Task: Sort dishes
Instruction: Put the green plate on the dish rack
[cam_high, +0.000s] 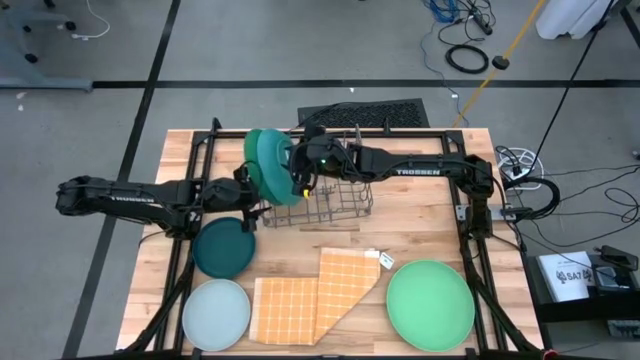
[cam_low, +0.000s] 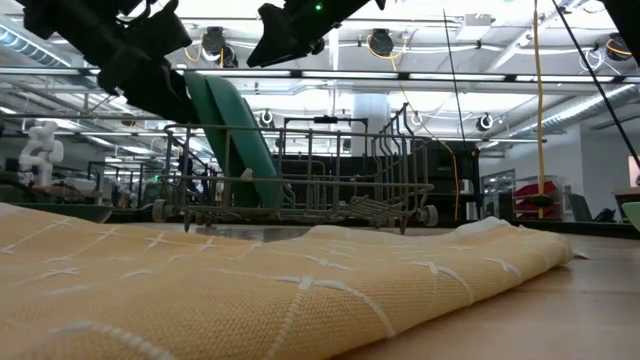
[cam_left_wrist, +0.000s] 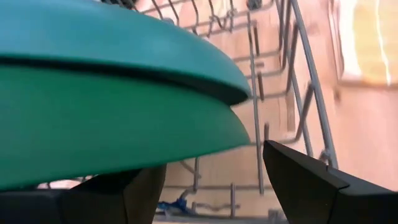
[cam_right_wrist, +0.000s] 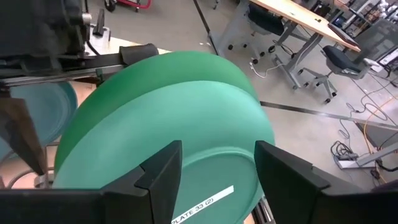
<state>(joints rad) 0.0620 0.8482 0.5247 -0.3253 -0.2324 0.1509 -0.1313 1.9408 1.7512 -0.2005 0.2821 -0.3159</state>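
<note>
Wooden planks form the tabletop, seen from directly above, with grey workshop floor around it. Nearest the front edge lie three things: a pale blue plate on the left, an orange checked cloth folded in the middle, and a large light green plate on the right, each apart from the others. Just behind the pale blue plate sits a dark teal plate, flat on the wood. Farther back stands a grey wire rack. At its left end two plates lean on edge, side by side: a deep green plate outermost and a teal-blue plate against it on the rack side. The left gripper reaches in from the left, its fingers spread apart beneath the edge of the deep green plate, not clamped on it. The right gripper comes from the right across the rack; its fingers stand apart at the rim of the teal-blue plate, with no squeeze visible.
</note>
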